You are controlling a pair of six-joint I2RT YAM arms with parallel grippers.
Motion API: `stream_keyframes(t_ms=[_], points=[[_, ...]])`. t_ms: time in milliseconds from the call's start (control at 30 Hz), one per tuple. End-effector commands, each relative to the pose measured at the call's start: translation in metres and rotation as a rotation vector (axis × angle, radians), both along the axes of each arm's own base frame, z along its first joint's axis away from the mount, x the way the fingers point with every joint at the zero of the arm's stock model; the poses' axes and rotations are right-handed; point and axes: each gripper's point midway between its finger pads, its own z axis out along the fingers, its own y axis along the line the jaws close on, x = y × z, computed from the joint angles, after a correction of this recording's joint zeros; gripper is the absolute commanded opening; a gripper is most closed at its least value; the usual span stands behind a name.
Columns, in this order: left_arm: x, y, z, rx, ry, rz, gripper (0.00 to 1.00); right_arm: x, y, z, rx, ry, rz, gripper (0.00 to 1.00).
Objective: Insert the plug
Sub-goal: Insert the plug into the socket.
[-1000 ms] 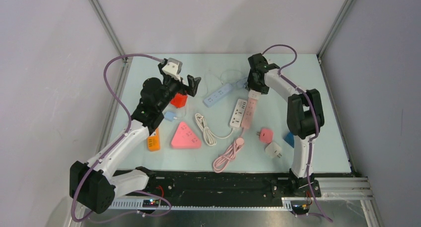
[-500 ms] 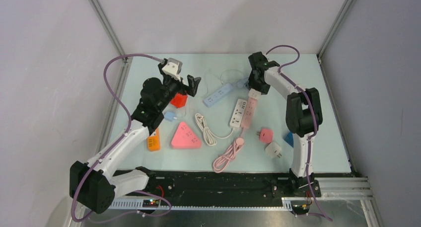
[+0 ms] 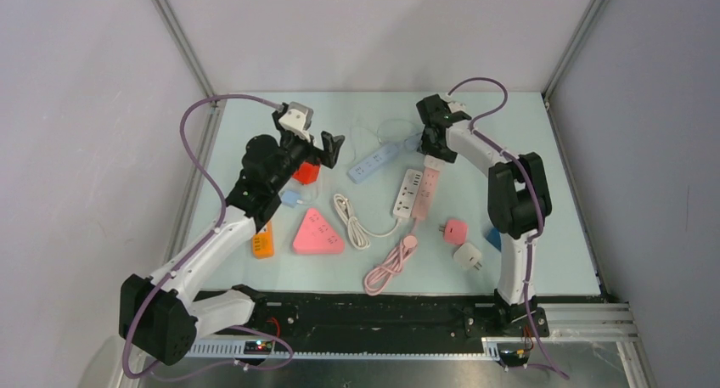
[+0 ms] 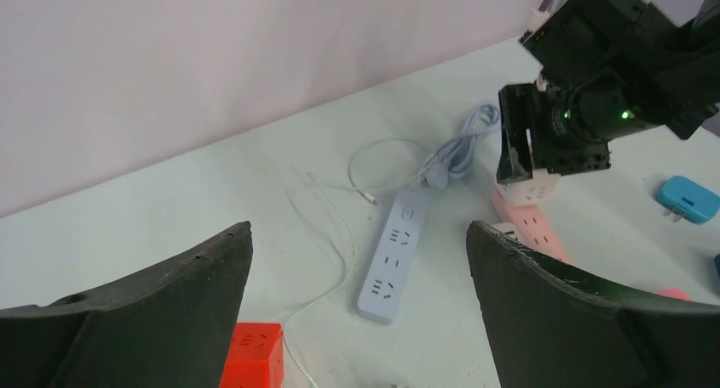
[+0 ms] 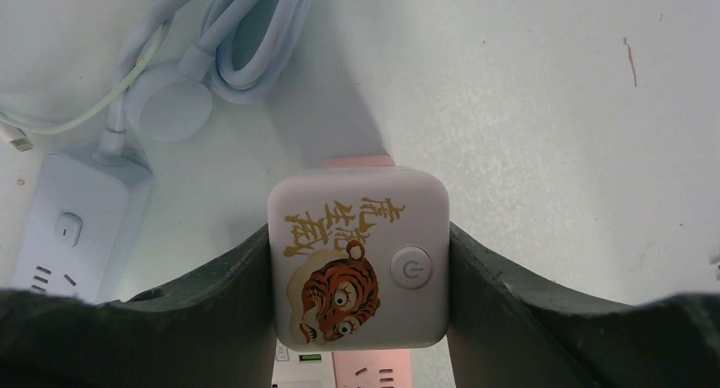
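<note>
My right gripper (image 5: 360,261) is shut on a white cube plug (image 5: 358,256) with a tiger picture and a power button. It holds the plug over the far end of the pink power strip (image 3: 424,193); in the top view the plug (image 3: 432,161) sits at that end. I cannot tell whether it touches the strip. The left wrist view shows the same plug (image 4: 528,188) under the right gripper, above the pink strip (image 4: 531,228). My left gripper (image 3: 324,147) is open and empty, held above the table near the red cube socket (image 3: 305,171).
A blue power strip (image 3: 374,160) with coiled cable lies between the arms. A white strip (image 3: 407,192) lies beside the pink one. A pink triangular socket (image 3: 317,233), an orange adapter (image 3: 262,241), pink (image 3: 454,231), white (image 3: 468,255) and blue (image 3: 494,238) plugs lie nearer.
My right gripper has shifted slightly left and toward the front with the plug. The left gripper has barely moved.
</note>
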Motion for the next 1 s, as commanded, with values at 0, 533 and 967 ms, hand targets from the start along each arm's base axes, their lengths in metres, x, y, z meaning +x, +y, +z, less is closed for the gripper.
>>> stream_keyframes(t_ms=[0, 533, 967], points=[[-0.008, -0.006, 0.001, -0.034, -0.004, -0.043, 1.0, -0.112, -0.049, -0.072, -0.128, 0.463, -0.045, 0.0], [-0.034, -0.036, -0.018, -0.012, 0.024, -0.158, 1.0, -0.174, -0.064, -0.06, -0.069, 0.494, -0.241, 0.0], [-0.042, -0.042, -0.041, -0.022, 0.086, -0.167, 1.0, -0.153, -0.055, -0.063, -0.076, 0.468, -0.179, 0.0]])
